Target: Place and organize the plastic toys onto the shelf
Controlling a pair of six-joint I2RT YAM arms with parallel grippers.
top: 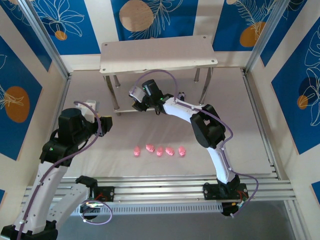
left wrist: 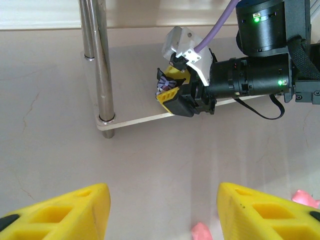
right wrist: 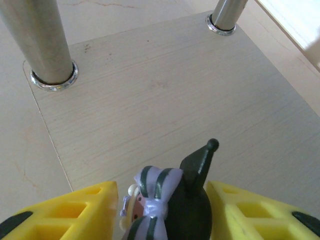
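Right claw (right wrist: pixel 161 187), fingers close either side of dark figurine (right wrist: pixel 192 212), grip unclear, shelf board (right wrist: pixel 150 90) beneath, left claw (left wrist: pixel 162 195) spread, empty

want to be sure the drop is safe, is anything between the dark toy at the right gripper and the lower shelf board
Nothing visible does. The toy is between the fingers of the right gripper, right at the lower board, which is bare around it. The legs stand off at its corners.
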